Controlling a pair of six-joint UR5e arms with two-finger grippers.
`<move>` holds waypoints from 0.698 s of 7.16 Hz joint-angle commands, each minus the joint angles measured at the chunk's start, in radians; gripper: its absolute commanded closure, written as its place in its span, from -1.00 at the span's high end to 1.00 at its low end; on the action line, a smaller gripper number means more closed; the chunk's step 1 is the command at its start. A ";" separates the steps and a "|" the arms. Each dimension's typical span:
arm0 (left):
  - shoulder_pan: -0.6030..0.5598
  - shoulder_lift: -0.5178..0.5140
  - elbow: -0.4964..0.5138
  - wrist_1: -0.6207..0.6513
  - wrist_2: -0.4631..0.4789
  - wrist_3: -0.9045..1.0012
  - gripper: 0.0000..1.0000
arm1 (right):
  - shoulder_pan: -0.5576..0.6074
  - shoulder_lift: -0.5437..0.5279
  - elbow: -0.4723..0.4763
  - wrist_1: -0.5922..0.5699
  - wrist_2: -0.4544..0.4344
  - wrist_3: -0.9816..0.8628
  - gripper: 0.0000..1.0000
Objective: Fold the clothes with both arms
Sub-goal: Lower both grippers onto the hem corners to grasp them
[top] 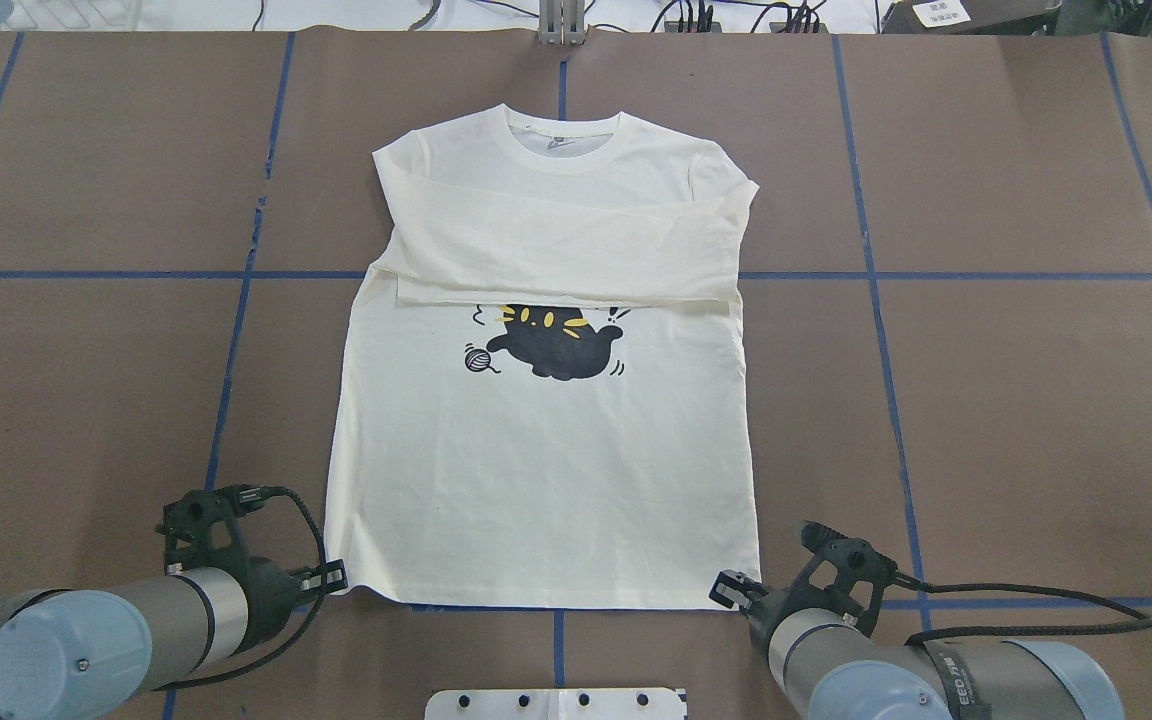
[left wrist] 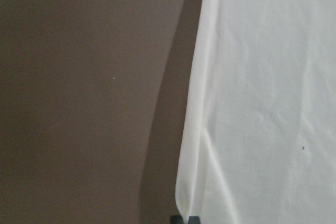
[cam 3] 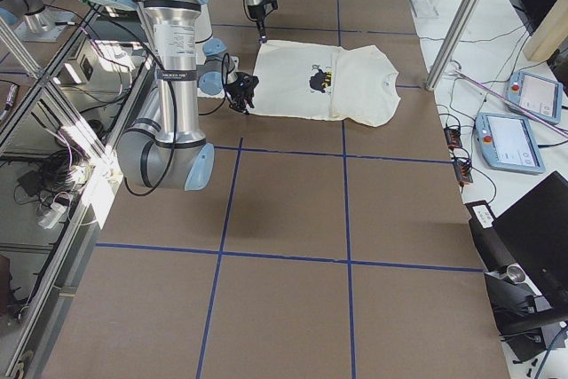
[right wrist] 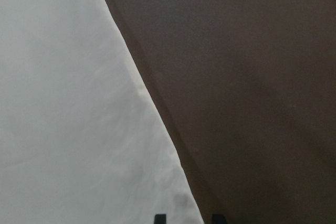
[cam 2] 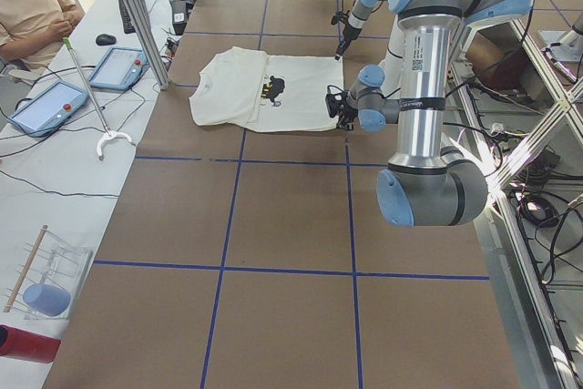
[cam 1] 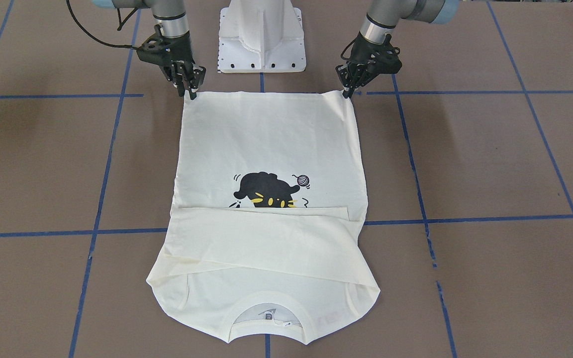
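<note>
T-shirt [top: 536, 480] flat | left fingers [cam 1: 350, 88] pinch hem corner | right fingers [cam 1: 189, 88] apart astride corner | pedestal [cam 1: 261, 44] nearby

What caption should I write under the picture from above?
Left gripper and right gripper at the hem corners of the cat T-shirt, sleeves folded across.

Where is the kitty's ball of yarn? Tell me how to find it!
Look at the big brown table with blue lines; a cream-white shirt lies flat in the middle. A black cat with yellow marks is printed on it. The yarn ball is the tiny round scribble beside the cat, drawn in thin lines, not filled black.
</note>
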 commanded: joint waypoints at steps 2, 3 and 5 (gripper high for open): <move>0.000 -0.004 -0.002 0.001 0.000 0.000 -1.00 | 0.001 -0.007 0.002 0.000 -0.006 -0.002 -1.00; -0.002 -0.004 -0.032 0.015 -0.003 0.005 -1.00 | 0.012 -0.012 0.046 0.001 0.000 -0.014 -1.00; -0.008 -0.008 -0.304 0.265 -0.103 0.041 -1.00 | 0.013 -0.035 0.350 -0.261 0.056 -0.059 -1.00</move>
